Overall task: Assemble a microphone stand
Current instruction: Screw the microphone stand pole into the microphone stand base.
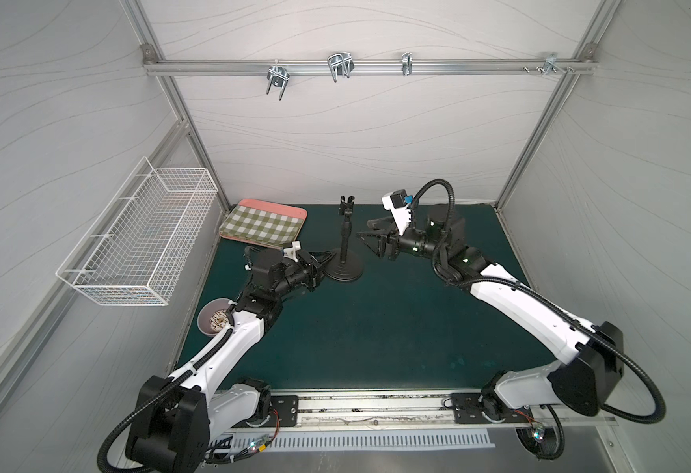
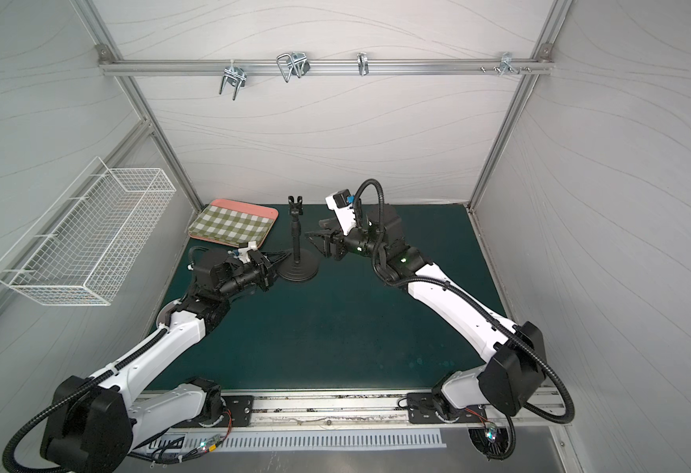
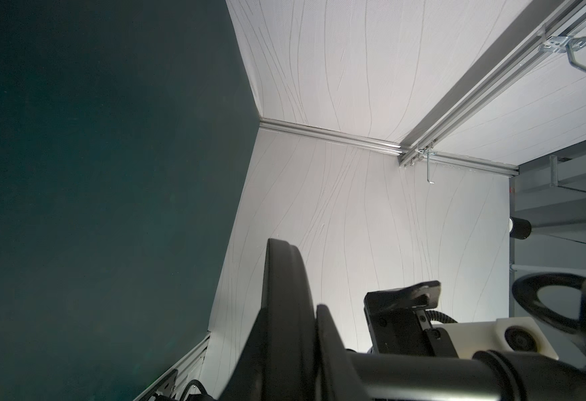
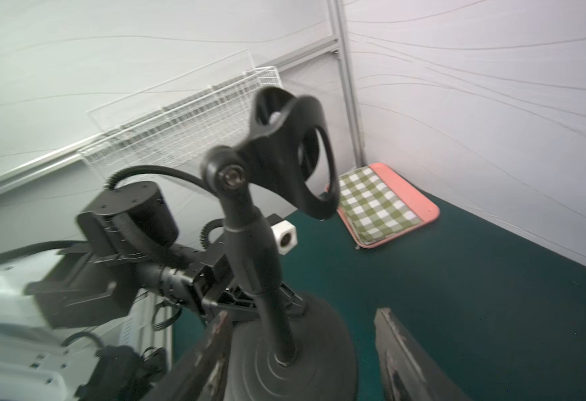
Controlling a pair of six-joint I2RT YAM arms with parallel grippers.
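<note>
The microphone stand (image 1: 345, 245) stands upright near the counter's (image 1: 376, 327) 12 o'clock edge, with its rod (image 1: 346, 233) seated in the domed base (image 1: 344, 270) and the U-shaped clip (image 1: 346, 203) on top. It looks rigid, smooth and bottom-heavy. The thin rod gives leverage, so a push high up could tip it. The safest hold is probably the base rim, or low on the rod. The left claw (image 1: 325, 260) is clenched on the base rim at its 9 o'clock. The right claw (image 1: 363, 229) is released, its jaws apart at the rod's 3 o'clock and touching nothing
</note>
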